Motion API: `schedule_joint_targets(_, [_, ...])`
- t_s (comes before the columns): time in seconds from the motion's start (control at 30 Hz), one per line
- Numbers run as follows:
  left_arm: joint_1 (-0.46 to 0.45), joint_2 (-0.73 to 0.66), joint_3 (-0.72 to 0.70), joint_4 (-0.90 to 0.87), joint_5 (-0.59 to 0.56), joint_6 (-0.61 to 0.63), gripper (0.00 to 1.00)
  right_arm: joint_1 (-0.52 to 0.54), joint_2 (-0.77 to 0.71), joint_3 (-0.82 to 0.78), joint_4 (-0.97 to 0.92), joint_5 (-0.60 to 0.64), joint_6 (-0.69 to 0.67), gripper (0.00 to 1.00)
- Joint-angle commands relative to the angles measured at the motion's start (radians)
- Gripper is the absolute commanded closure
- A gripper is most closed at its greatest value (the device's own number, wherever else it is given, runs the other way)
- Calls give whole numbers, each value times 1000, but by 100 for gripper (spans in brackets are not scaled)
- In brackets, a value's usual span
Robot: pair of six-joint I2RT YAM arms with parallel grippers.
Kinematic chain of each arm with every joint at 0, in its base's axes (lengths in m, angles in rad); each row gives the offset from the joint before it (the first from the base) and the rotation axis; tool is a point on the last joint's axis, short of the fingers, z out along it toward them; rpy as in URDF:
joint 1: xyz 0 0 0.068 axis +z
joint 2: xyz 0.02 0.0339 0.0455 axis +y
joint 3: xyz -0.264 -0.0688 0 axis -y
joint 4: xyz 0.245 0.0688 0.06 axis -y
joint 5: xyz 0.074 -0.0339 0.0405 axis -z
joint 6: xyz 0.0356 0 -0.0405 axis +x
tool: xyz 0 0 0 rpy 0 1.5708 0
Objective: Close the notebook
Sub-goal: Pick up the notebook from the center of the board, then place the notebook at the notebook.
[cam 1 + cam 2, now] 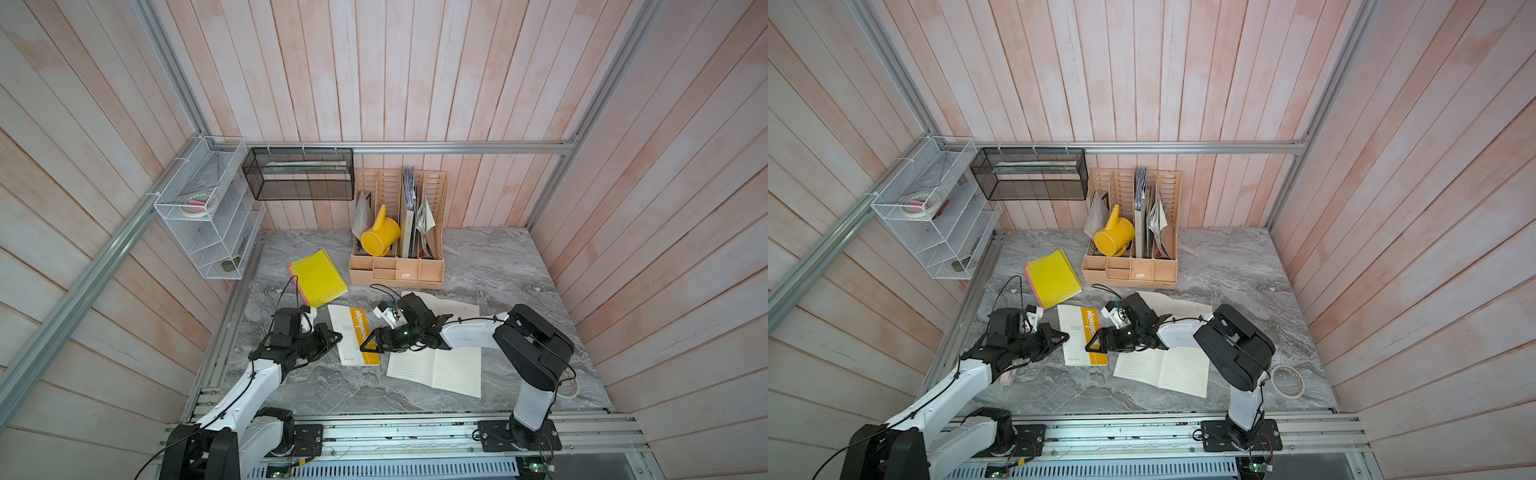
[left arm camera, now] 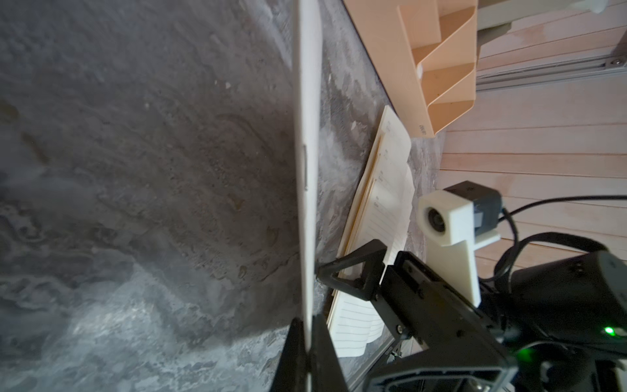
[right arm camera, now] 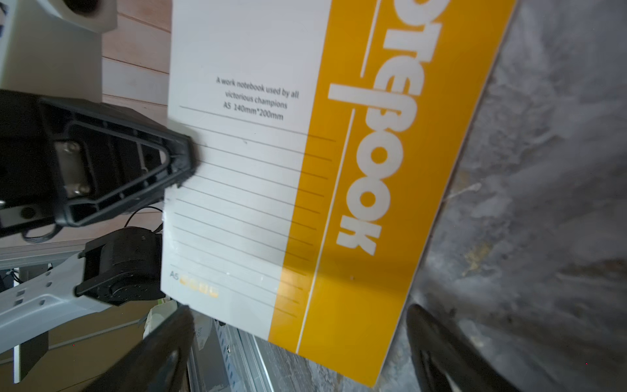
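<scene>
We see the desk (image 1: 498,270) walled on three sides, with the organizer (image 1: 397,270) standing against the back wall. The widest bare stretch lies right of the organizer and runs forward to the front rail (image 1: 415,432). Left of the organizer the room is tighter, with a yellow book (image 1: 318,276) close to the desk's edge.

We count four books: the notebook (image 1: 349,351), an open lined one (image 1: 436,370) (image 1: 457,307), and the yellow book resting on a pink one (image 1: 1031,282). There are two tools, one can (image 1: 378,239) inside the organizer, one tape roll (image 1: 1287,380) well in front and right of it, and two wire baskets (image 1: 199,216) (image 1: 299,174) on the walls to its left.

The notebook lies in front of the organizer, slightly left, cover up. Its orange band is on the side toward the right tool (image 1: 365,343). The left tool (image 1: 337,336) is clamped on the notebook's white long edge, which sits between its fingers (image 2: 291,349) in the left wrist view. The right tool hovers over the orange band, jaws spread wide, gripping nothing.
</scene>
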Motion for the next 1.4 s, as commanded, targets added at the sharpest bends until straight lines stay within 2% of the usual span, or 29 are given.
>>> schedule_joint_targets(0.0, [5, 5, 118, -212, -24, 66, 100, -12, -62, 59, -86, 21, -44, 2])
schedule_joint_targets(0.17, [7, 25, 266, -306, -61, 115, 100, -37, -127, 81, -139, 38, -70, 2])
schedule_joint_targets(0.43, [75, 99, 400, -266, -65, 168, 100, -96, -233, 37, -176, 45, -88, 2])
schedule_joint_targets(0.7, [192, 224, 519, -146, -30, 209, 100, -130, -308, -45, -133, 54, -61, 2])
schedule_joint_targets(0.93, [253, 417, 595, -24, 27, 225, 100, -142, -321, -60, -149, 50, -71, 2])
schedule_joint_targets(1.37, [324, 692, 686, 235, 142, 110, 100, -189, -365, -121, -161, 50, -68, 2])
